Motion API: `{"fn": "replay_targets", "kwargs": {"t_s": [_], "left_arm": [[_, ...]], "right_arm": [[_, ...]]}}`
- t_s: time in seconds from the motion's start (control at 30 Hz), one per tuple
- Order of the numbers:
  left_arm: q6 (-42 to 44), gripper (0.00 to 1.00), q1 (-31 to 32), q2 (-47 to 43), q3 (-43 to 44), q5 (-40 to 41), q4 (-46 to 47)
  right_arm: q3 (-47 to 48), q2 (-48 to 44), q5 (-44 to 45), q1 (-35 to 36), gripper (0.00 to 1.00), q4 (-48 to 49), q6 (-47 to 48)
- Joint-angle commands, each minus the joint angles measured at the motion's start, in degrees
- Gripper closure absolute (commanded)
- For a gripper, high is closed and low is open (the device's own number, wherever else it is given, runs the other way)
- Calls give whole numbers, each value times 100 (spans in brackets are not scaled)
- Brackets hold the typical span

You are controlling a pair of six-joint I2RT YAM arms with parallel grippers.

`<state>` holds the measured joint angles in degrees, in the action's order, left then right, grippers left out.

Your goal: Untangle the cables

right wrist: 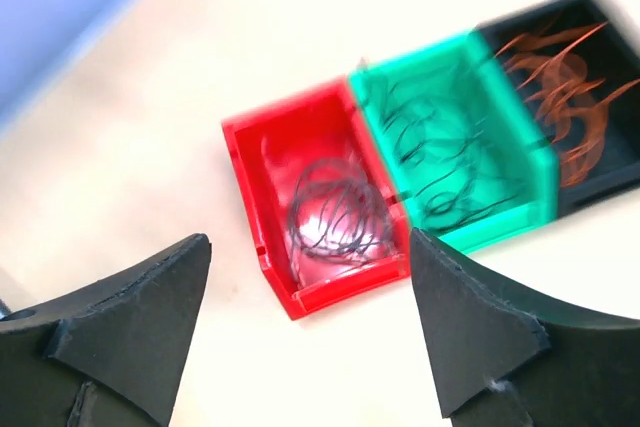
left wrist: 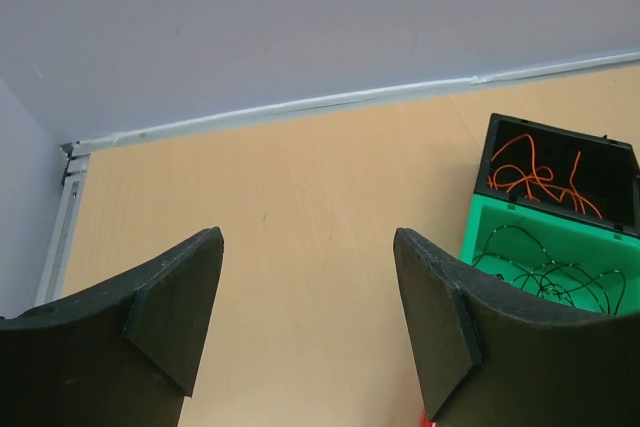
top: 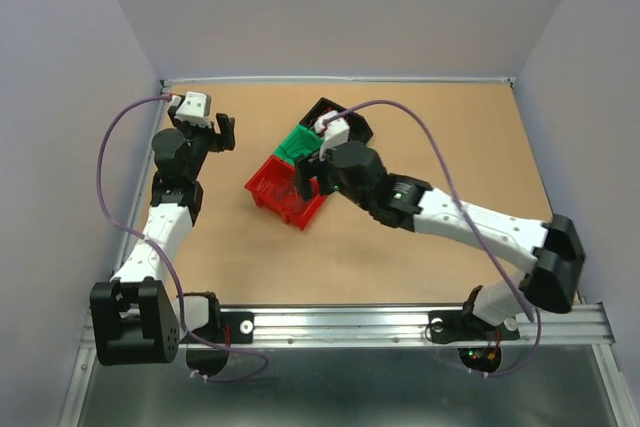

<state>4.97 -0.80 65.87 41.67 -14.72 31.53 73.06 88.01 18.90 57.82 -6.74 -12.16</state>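
Red bin [right wrist: 243,187], green bin [left wrist: 492,235] and black bin [left wrist: 492,152] stand touching in a row mid-table [top: 440,247]. Grey cables [right wrist: 335,209] coil in the red bin, dark cables [left wrist: 550,269] lie in the green one and orange cables [left wrist: 535,175] in the black. The right gripper [right wrist: 308,245] hangs over the red bin, jaws wide apart and empty, in a blurred view. The left gripper [left wrist: 308,247] sits near the far-left corner, well apart from the bins, likewise spread and empty
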Motion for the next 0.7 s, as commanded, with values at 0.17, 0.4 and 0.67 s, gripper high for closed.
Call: {"fn": "replay_targets", "kwargs": {"t_s": [0.17, 0.4, 0.67], "left_arm": [[267, 19, 62, -362, -369, -31, 713], [259, 19, 62, -1295, -1081, -66, 1399], [197, 21, 62, -2174, -1680, 110, 1936]], "right_arm": [[-2045, -2635, 2349, -43, 14, 1161, 3], [-3648, -3545, 3874, -43, 2, 3520, 311], [-3728, -3729, 4061, -43, 0, 3750, 382]]}}
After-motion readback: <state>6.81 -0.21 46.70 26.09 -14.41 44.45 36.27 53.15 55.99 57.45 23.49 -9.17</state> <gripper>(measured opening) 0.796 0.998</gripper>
